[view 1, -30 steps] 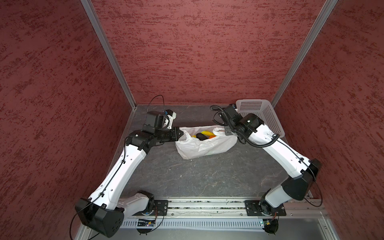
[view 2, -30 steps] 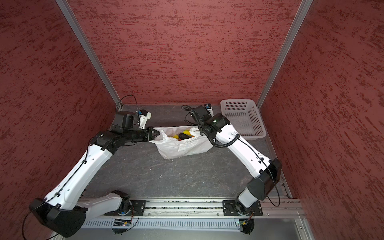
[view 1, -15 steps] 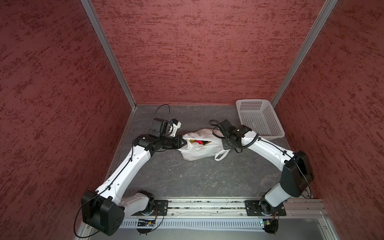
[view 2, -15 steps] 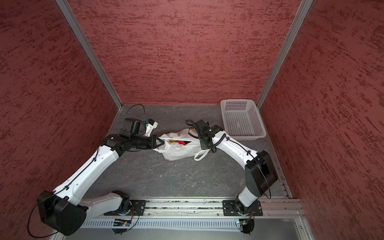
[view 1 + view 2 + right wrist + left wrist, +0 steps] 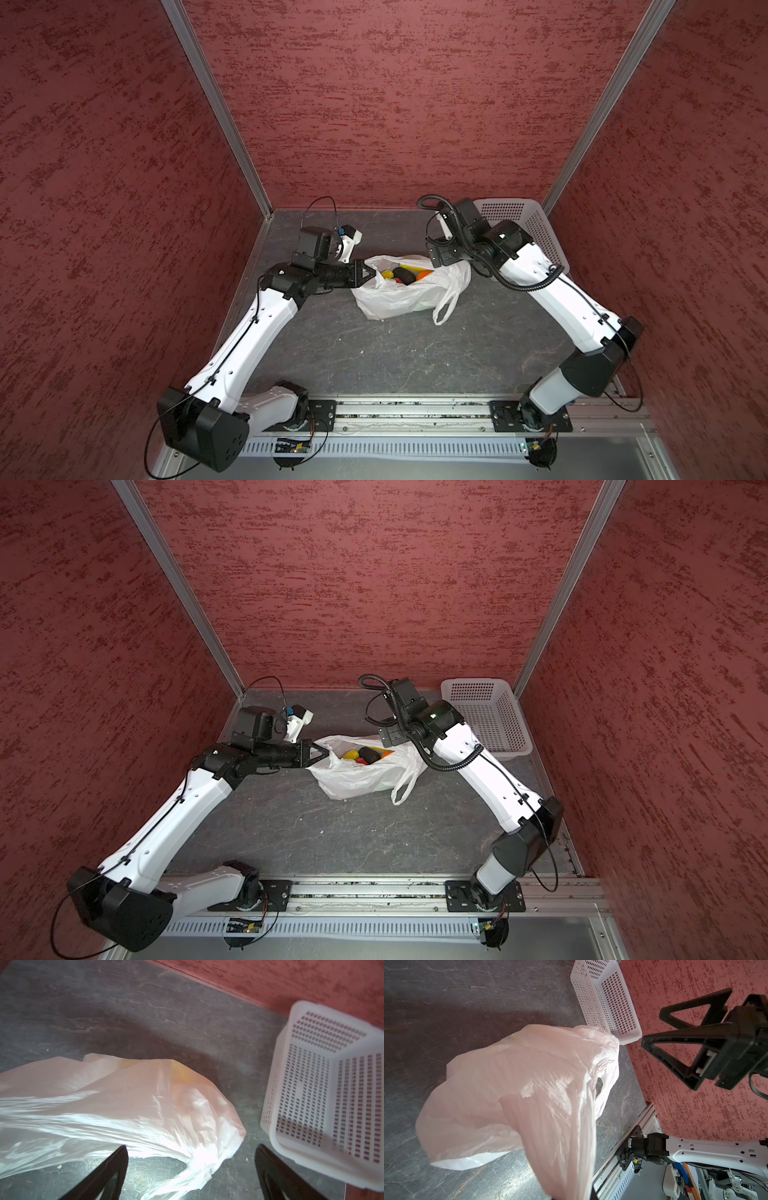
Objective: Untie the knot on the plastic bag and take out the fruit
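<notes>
Me: My right gripper [image 5: 191, 1147] has let go of the plastic bag [image 5: 399, 297] and lifted clear, right of centre in both top views. Its fingers are spread and empty, and the loop handle [image 5: 444, 307] it dropped lies slack.

Other: Why hold on with the left?

Me: My left gripper [image 5: 368, 274] pinches the bag's rim, centre frame, so the mouth stays open. No knot shows. The fruit [image 5: 409, 274] sits inside; the basket [image 5: 513, 750], at right, is empty.
</notes>
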Controlling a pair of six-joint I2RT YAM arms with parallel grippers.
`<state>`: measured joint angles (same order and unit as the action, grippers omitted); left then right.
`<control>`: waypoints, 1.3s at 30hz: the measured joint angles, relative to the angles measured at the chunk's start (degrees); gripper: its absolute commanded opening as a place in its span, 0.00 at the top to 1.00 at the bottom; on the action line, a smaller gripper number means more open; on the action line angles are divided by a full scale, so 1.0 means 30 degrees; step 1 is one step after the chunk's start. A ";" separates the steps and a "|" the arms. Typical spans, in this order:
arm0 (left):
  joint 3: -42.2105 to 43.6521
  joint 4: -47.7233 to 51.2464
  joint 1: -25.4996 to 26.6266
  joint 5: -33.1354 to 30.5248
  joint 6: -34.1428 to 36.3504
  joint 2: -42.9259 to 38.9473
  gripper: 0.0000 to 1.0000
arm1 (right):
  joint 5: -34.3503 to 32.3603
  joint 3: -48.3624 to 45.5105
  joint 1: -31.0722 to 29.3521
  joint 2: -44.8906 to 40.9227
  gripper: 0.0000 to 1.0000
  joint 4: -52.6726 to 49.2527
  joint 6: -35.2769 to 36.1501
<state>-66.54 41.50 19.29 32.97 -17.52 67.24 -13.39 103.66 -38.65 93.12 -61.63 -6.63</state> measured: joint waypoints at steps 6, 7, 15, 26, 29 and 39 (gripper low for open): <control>-0.0007 -0.0007 -0.0007 0.0066 0.0000 0.0000 1.00 | 0.1690 -0.0160 -0.0940 0.1603 0.02 0.1027 0.2557; -0.0007 0.0000 -0.0007 0.0066 0.0000 0.0000 1.00 | 0.1938 -0.0233 -0.0947 0.1894 0.02 0.1202 0.2907; 0.0007 -0.0182 -0.0131 0.0641 0.0000 0.0000 1.00 | 0.2098 -0.0372 -0.0831 0.4379 0.46 0.3636 0.5202; 0.2805 -0.2011 -0.1982 0.1574 -0.0299 -0.0022 0.79 | 0.4124 -0.0459 0.0219 0.4422 1.00 0.4561 0.5493; 0.2841 -0.2004 -0.2171 0.1319 -0.0568 0.0124 0.45 | 0.4422 0.0284 0.0408 0.4342 1.00 0.3075 0.5187; 0.0036 -0.0743 -0.1829 -0.2608 -0.1202 -0.1071 0.00 | 0.4918 0.6564 0.0707 0.6739 1.00 -0.2251 0.2820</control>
<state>-66.43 39.27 13.80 25.15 -21.12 64.03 1.37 123.35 -36.53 113.34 -68.38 1.83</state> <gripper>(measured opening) 0.994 0.049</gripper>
